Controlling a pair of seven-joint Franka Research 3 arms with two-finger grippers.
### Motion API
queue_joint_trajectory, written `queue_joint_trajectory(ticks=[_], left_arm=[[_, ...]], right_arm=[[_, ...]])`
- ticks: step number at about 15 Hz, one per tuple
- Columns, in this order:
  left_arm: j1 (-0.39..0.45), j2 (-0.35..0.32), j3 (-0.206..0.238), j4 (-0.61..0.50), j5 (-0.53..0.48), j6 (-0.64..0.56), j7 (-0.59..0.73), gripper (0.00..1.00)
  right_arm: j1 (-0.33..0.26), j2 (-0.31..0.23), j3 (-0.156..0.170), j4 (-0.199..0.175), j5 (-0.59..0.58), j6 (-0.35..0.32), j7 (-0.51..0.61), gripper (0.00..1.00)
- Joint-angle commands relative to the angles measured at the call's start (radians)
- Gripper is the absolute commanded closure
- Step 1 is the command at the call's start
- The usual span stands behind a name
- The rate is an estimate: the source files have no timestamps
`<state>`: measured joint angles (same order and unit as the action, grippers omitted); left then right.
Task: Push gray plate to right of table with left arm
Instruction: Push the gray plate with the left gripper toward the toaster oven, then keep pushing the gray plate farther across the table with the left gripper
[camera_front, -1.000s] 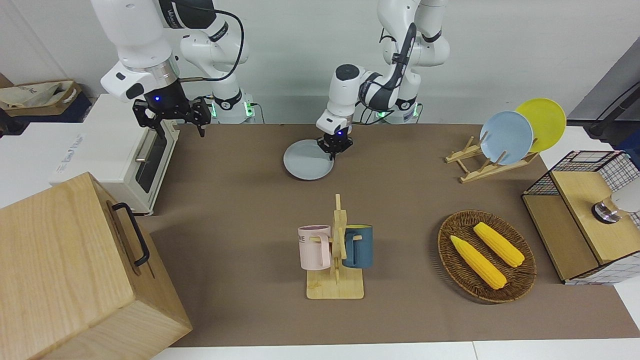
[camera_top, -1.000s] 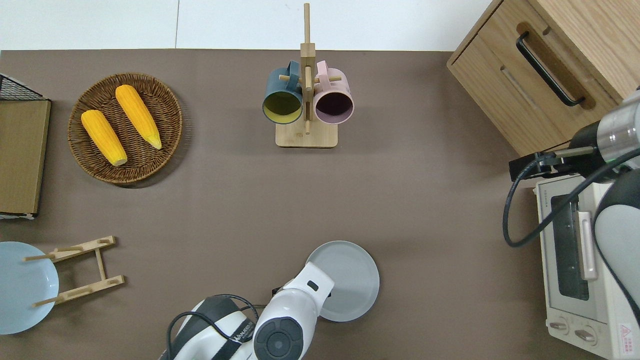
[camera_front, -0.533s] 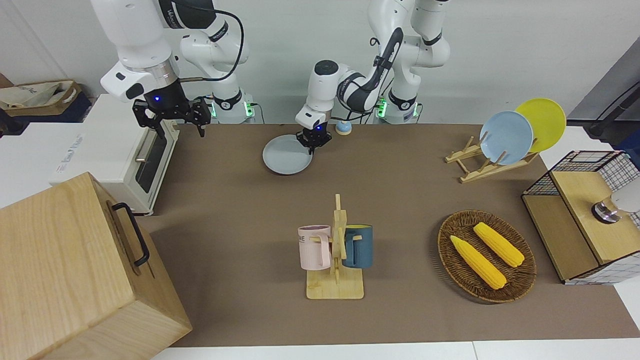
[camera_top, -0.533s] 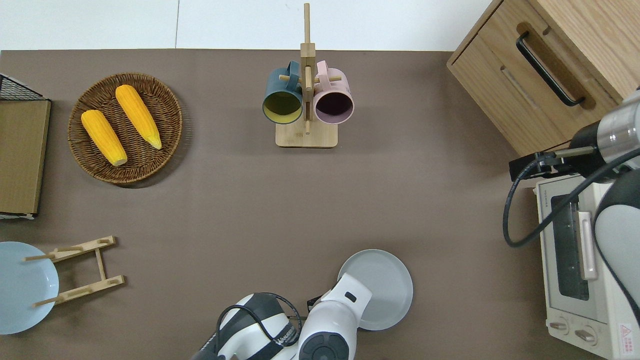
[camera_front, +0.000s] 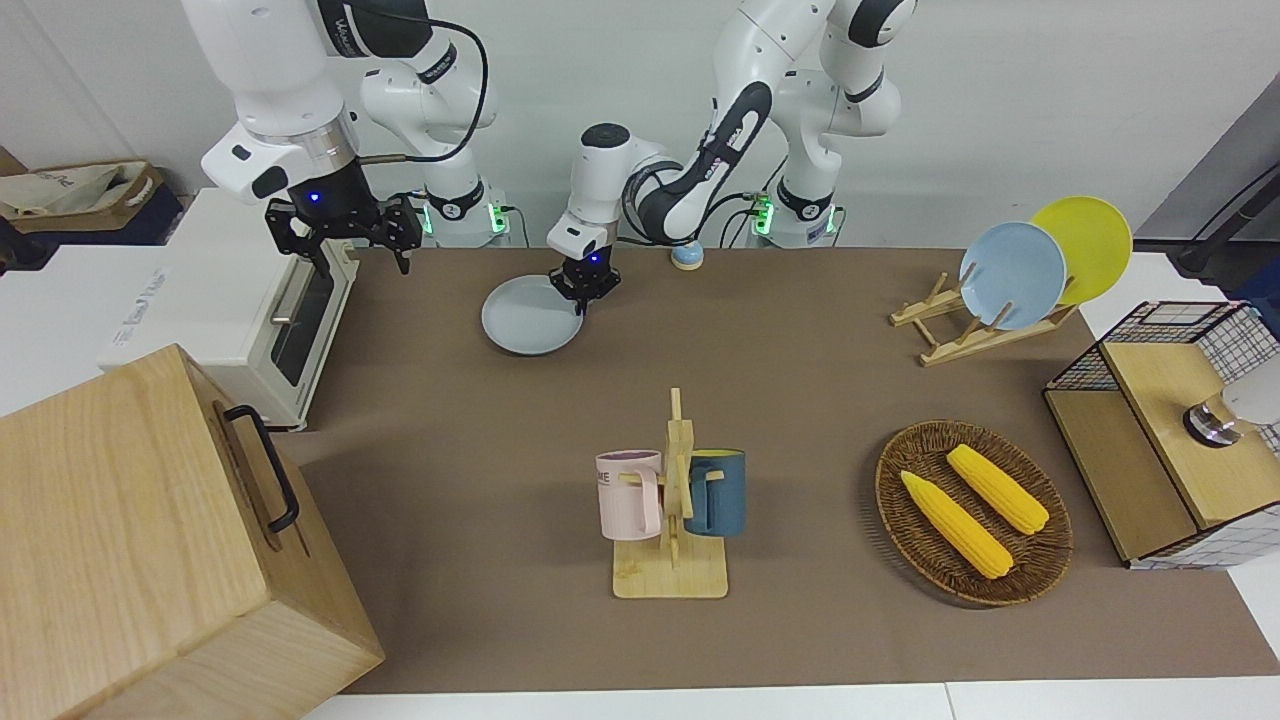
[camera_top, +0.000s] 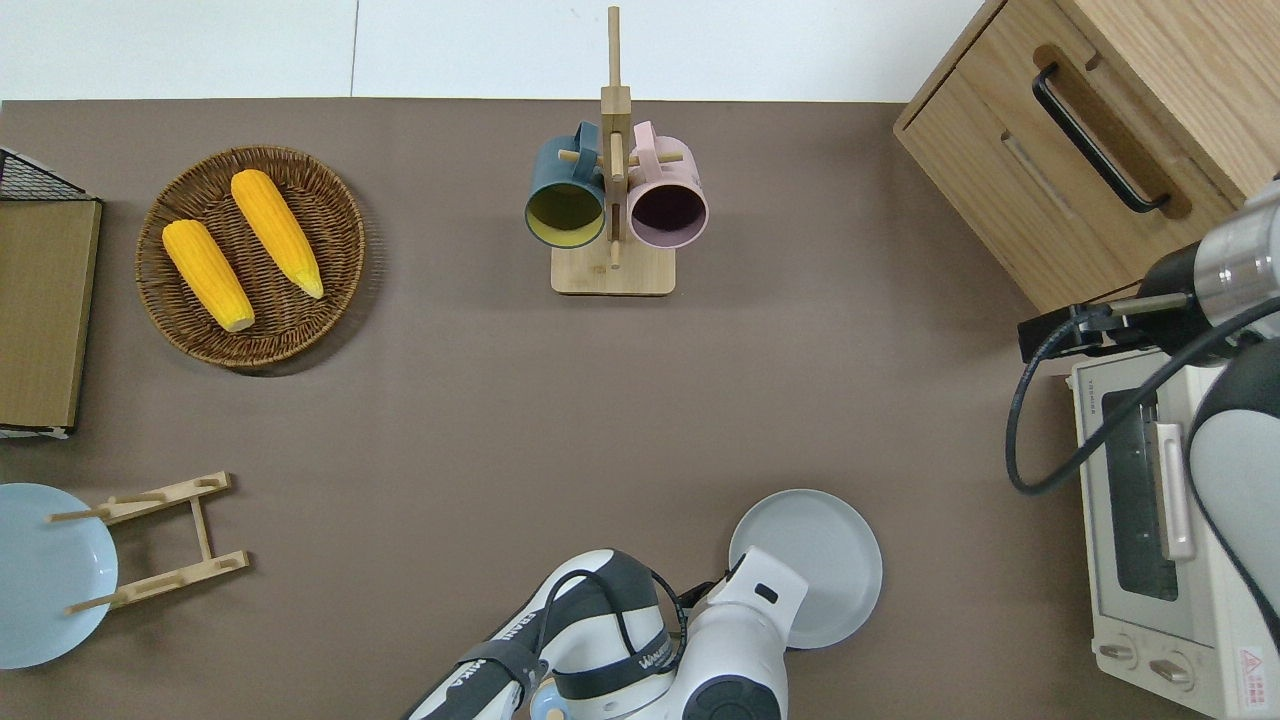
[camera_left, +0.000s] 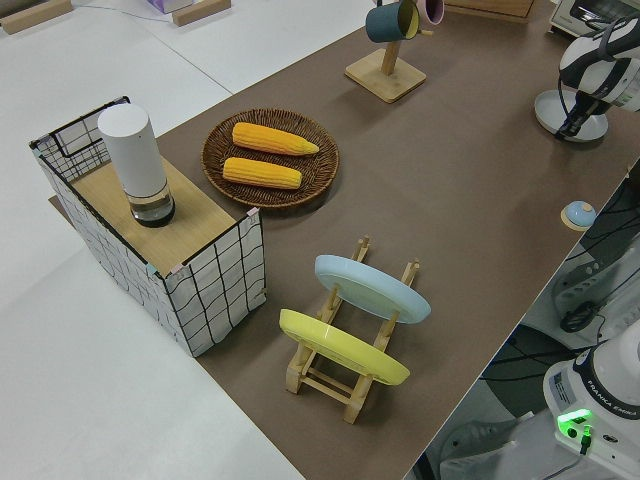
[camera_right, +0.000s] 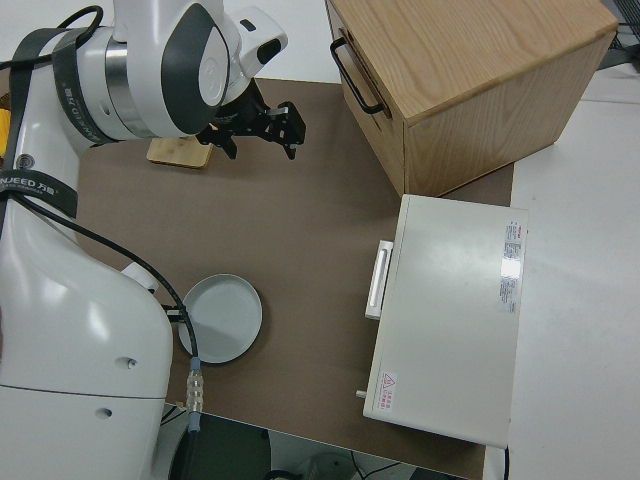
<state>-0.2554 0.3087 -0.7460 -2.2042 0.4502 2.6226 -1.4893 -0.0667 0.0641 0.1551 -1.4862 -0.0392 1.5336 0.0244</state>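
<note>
Your left gripper (camera_front: 584, 296) has its fingertips down at the rim of the small, matte, pale bluish-gray round plate (camera_front: 528, 318); they are closed together. The plate lies flat on the brown-matted table (camera_front: 800, 400), near the robots' edge, between the arm bases. The right arm is parked.

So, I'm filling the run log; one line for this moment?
left gripper: on gray plate rim | plate: flat on table, near toaster oven | right arm: parked
</note>
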Motion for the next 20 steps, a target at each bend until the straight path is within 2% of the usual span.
queue_joint_trajectory(ticks=[1, 5, 6, 8, 9, 12, 20], left_arm=[[-0.019, 0.067, 0.016, 0.038, 0.054, -0.009, -0.048, 1.00], [-0.019, 0.067, 0.016, 0.040, 0.053, -0.009, -0.048, 1.00], [-0.018, 0.067, 0.016, 0.041, 0.053, -0.010, -0.048, 0.97], [-0.018, 0.067, 0.017, 0.055, 0.053, -0.012, -0.048, 0.59], [-0.018, 0.067, 0.017, 0.058, 0.053, -0.012, -0.046, 0.52], [-0.012, 0.067, 0.017, 0.066, 0.053, -0.016, -0.045, 0.01], [-0.007, 0.066, 0.017, 0.089, 0.055, -0.075, -0.040, 0.00]], right_arm=[[-0.001, -0.006, 0.000, 0.003, 0.007, -0.010, 0.003, 0.017], [-0.001, -0.006, 0.000, 0.001, 0.007, -0.010, 0.003, 0.017], [-0.001, -0.006, 0.000, 0.001, 0.007, -0.010, 0.003, 0.017], [-0.001, -0.006, 0.000, 0.001, 0.007, -0.010, 0.003, 0.017], [-0.001, -0.006, 0.000, 0.001, 0.007, -0.010, 0.003, 0.017], [-0.001, -0.006, 0.000, 0.001, 0.007, -0.010, 0.003, 0.017], [-0.001, -0.006, 0.000, 0.001, 0.007, -0.010, 0.003, 0.017]])
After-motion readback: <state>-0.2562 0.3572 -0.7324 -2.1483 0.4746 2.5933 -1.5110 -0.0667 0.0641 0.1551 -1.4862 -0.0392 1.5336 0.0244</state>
